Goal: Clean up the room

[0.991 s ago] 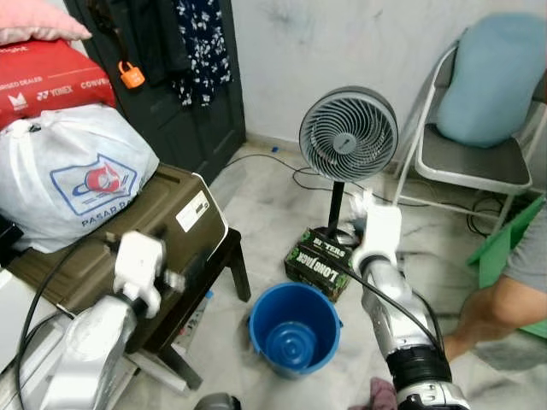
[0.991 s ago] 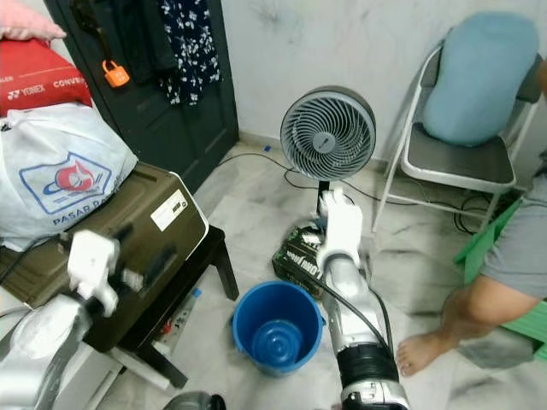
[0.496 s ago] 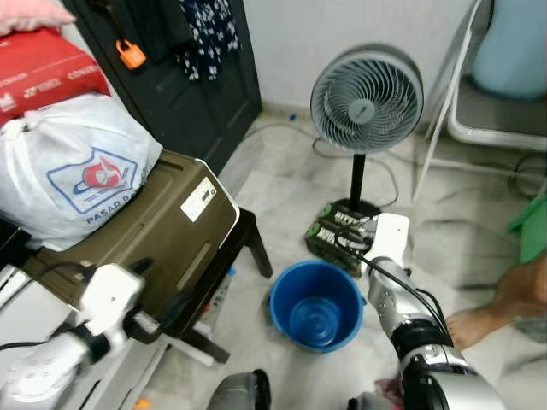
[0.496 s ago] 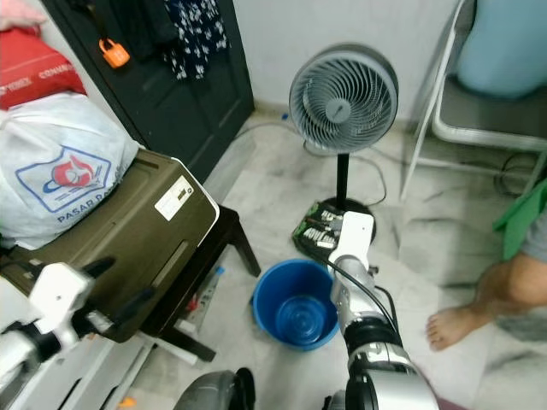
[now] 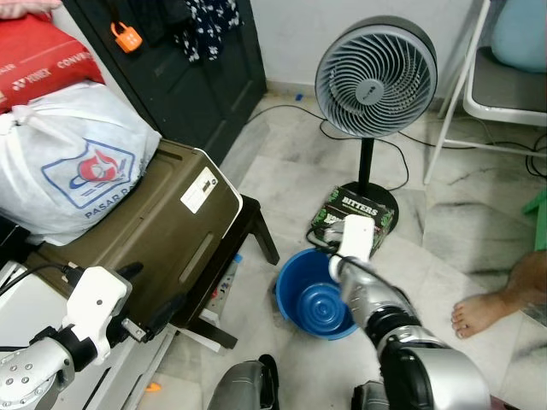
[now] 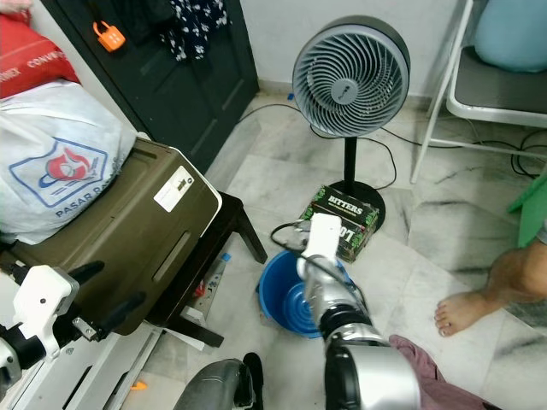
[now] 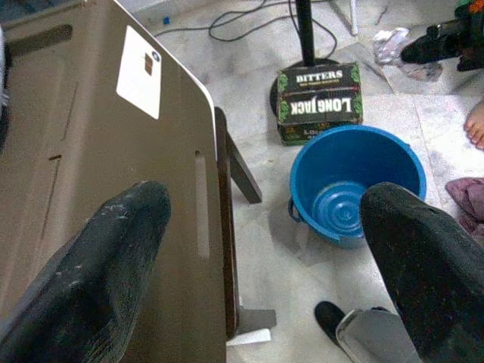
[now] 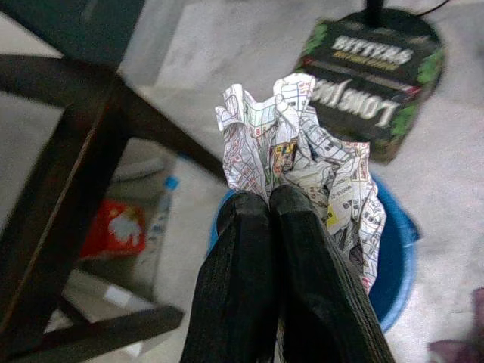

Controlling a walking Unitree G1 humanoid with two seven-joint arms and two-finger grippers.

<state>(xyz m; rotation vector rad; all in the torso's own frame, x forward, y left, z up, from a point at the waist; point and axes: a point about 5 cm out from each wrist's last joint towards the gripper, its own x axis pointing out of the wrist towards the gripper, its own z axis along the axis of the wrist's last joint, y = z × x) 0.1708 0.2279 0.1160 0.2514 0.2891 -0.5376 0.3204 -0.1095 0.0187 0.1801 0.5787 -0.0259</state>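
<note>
Crumpled paper [image 8: 302, 162] is being pinched by the right gripper [image 8: 276, 200], hanging over the blue bucket [image 5: 314, 295], having come down from beside the fan [image 5: 376, 79]. Behind sits a box [image 5: 359, 215] (reading "BITTERS", "LONG JACK"). The left gripper [image 7: 265, 227] is hovering, fingers spread.

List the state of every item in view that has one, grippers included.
Right gripper: jaws shut on crumpled printed paper, above the bucket.
Left gripper: jaws open, holding nothing.
Round blue plastic bucket: upright, no loose rubbish visible inside.
Grey pedestal fan: standing upright.
Olive-brown hard case: closed, tilted on dark stool.
</note>
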